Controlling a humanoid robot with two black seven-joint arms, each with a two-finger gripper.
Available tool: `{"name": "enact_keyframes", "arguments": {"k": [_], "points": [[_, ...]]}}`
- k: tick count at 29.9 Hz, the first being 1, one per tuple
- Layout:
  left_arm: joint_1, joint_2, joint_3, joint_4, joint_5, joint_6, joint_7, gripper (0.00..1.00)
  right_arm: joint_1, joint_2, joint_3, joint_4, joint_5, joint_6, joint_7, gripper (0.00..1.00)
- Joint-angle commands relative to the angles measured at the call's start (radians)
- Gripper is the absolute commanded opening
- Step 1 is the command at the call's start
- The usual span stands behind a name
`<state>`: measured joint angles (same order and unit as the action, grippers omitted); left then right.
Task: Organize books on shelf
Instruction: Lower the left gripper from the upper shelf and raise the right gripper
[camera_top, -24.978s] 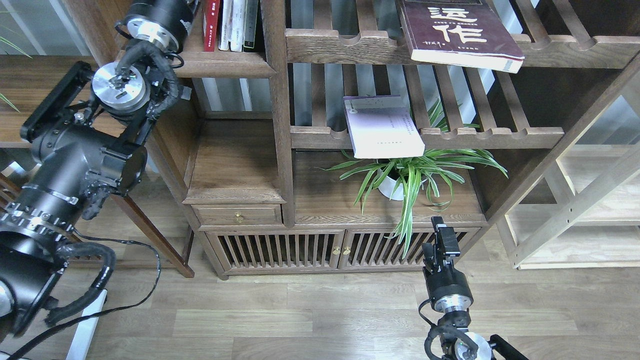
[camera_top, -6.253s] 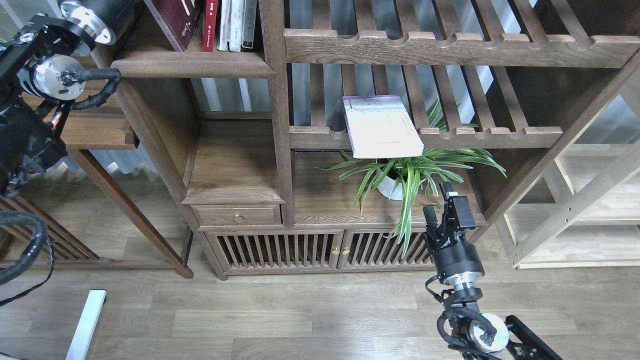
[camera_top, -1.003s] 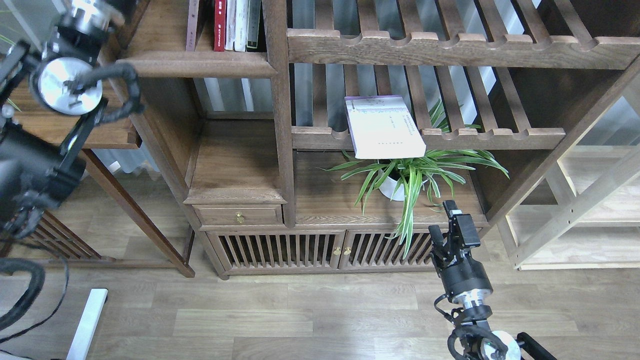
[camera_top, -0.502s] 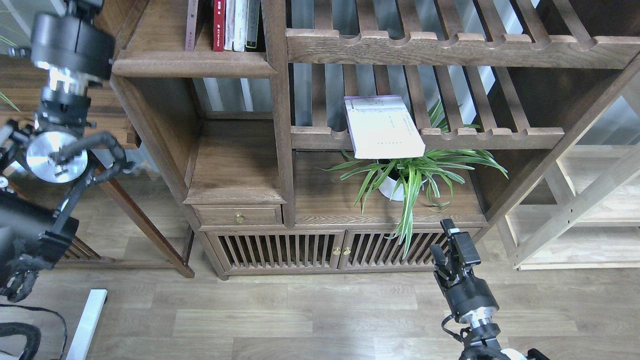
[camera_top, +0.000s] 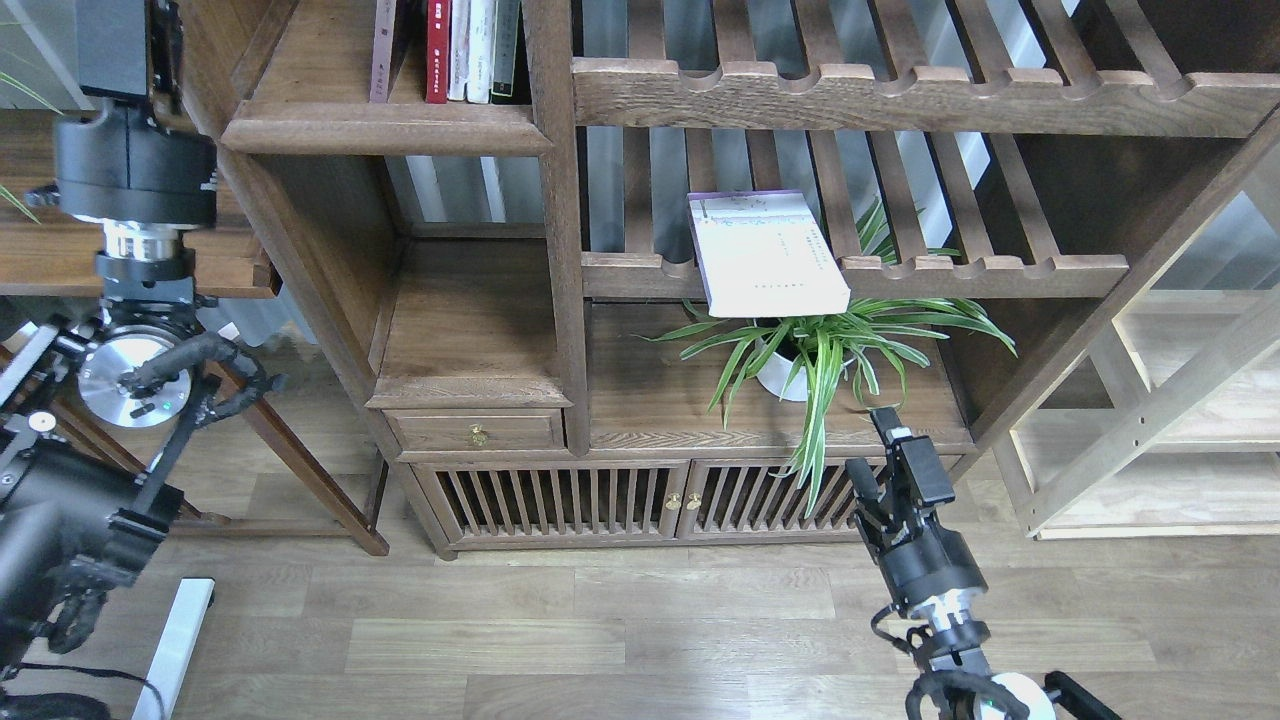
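Head view: lavender book above right end effector

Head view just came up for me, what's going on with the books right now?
Neither arm holds a book. The dark maroon book stands on the solid dark-brown shelf board at upper left, apart from the bright red book and its pale neighbours. The pale lavender-white book lies flat on the slatted rack, overhanging its front rail above the potted spider plant. The right gripper hangs low by the cabinet, empty; the left gripper runs out of frame.
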<state>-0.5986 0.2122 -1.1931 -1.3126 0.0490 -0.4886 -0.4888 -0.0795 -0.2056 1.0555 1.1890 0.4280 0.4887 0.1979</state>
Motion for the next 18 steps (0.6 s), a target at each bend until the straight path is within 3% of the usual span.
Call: {"name": "enact_keyframes", "arguments": {"k": [1,18], "points": [[0.046,-0.023,0.009,0.018,-0.011,0.0,0.0,0.95,0.029,0.002,0.0,0.001,0.0,0.0,0.0,1.0],[0.25,-0.043,0.115,0.015,0.021,0.0,0.0,0.99,0.072,0.159,-0.049,0.0,-0.063,0.0,-0.002,1.0]]}}
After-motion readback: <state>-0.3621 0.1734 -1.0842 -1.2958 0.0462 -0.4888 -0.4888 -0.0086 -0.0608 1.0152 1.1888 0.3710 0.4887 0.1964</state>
